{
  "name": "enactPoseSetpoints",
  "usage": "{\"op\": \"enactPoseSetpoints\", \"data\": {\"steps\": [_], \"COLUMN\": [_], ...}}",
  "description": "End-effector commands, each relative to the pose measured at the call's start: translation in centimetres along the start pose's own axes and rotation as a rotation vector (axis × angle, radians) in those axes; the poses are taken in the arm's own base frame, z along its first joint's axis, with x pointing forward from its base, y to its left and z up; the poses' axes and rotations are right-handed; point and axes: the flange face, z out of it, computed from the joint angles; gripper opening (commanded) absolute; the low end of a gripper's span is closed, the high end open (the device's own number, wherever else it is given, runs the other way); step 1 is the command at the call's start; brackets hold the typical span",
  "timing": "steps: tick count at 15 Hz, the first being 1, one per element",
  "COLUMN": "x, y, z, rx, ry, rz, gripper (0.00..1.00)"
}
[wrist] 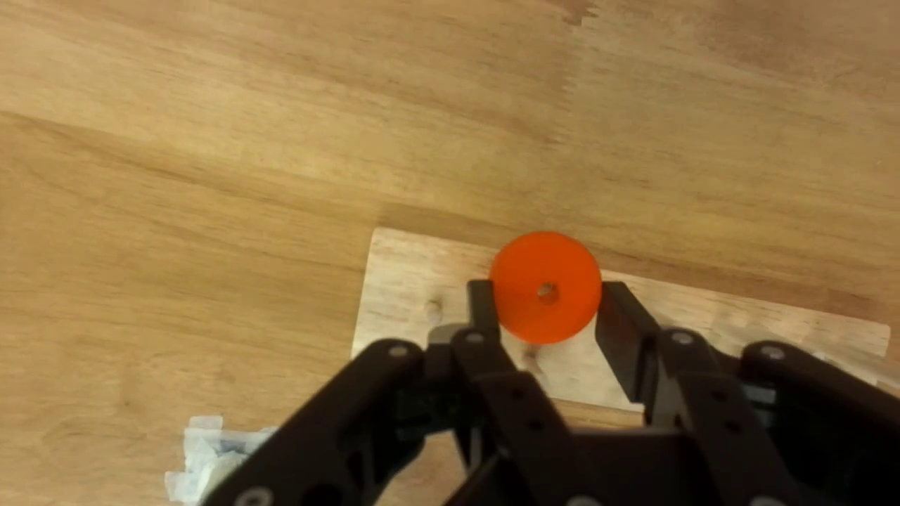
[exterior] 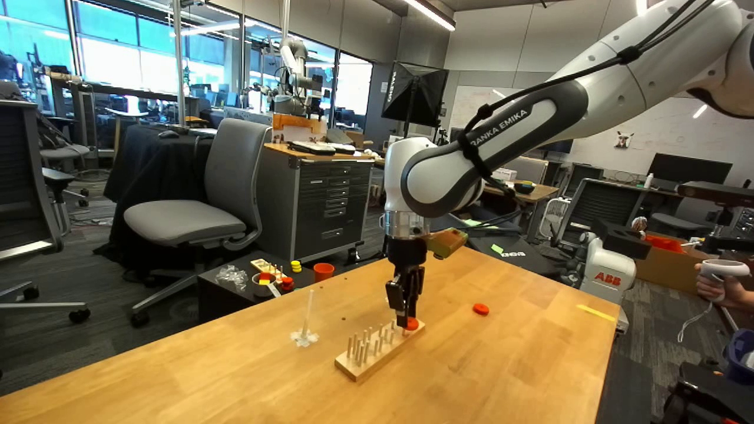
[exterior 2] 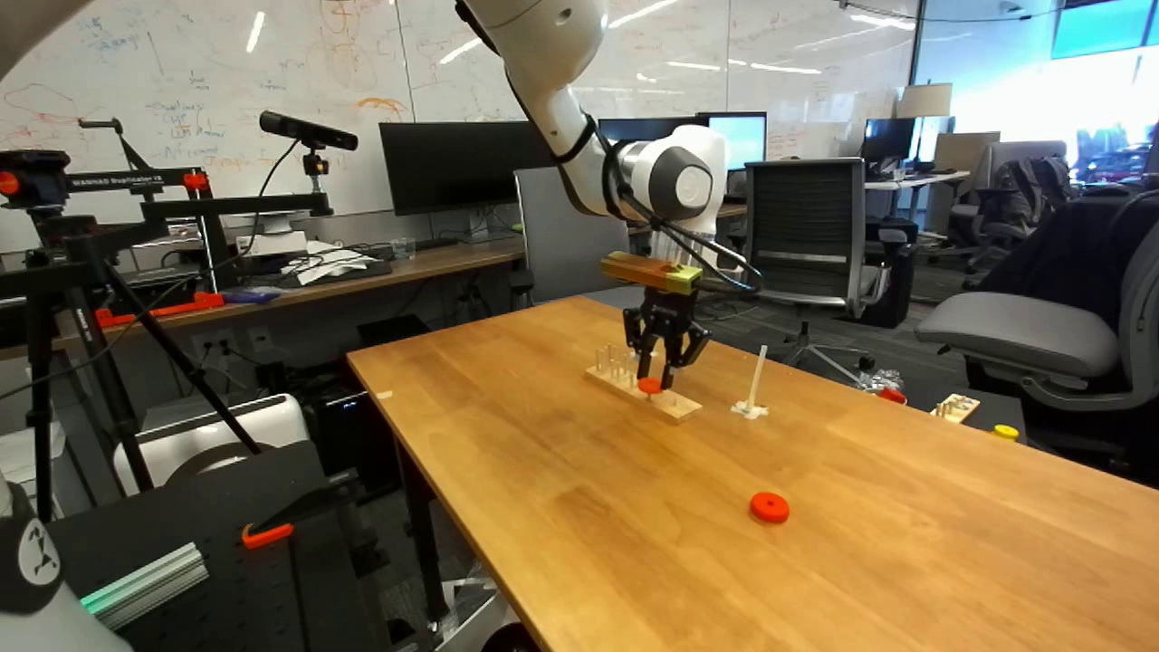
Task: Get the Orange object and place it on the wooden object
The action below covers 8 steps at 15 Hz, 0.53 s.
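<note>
Orange disc tight between the fingers, above the wooden slab (pale, pegged).

1. This is a robot lab.
2. A robot arm hangs over the bench.
3. Another robot says ABB.
4. The whiteboard is scribbled on.
5. Computer screens and chairs stand around.

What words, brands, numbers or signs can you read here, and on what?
"RANKA EMIKA", start hidden: robot arm
"ABB": small white robot
"KINOV", last letter unclear: black case
"WANHAO Duplicator", ending blurred: black bar
Too small or blurred: lettering on whiteboard, black lamp; round emblem
</note>
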Motion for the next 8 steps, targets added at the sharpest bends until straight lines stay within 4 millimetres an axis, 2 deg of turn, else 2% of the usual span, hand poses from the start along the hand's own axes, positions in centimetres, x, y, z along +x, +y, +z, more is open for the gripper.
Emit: {"op": "enactPoseSetpoints", "data": {"steps": [1, 8], "x": [-1.83, -1.99], "y": [-0.46, -0.28], "z": [-1.85, -2.36], "rx": [0.016, 0.016], "ry": [0.021, 0.024], "rz": [-0.037, -0.044], "gripper": [0.16, 0.16]}}
